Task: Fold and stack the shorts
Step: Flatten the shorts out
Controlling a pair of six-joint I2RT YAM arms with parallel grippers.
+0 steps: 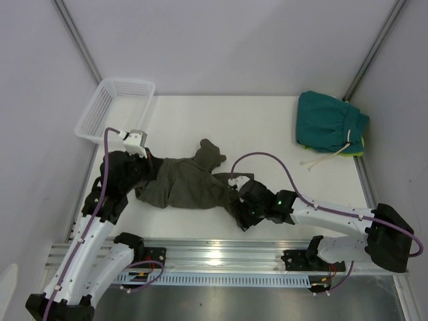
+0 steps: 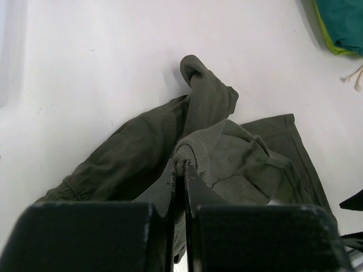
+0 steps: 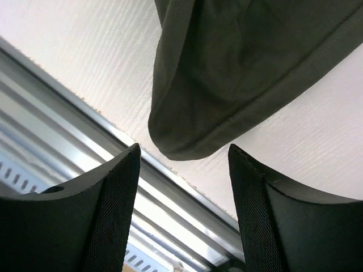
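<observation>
Near the front of the table [image 1: 267, 134], the olive shorts [image 1: 190, 182] lay in a rumpled heap, one leg poking toward the far side — not yet flattened, let alone folded; the left gripper [image 2: 180, 169] was pinched tight on a ridge of their cloth; the right gripper [image 3: 184, 150] stood wide apart, holding nothing, a hem corner of the same shorts just beyond its fingers by the near edge; the teal shorts [image 1: 330, 122] sat folded on a folded lime-green pair in the far right corner — so, by my reckoning, two pairs were done; spreading, folding and stacking the olive pair remained.
</observation>
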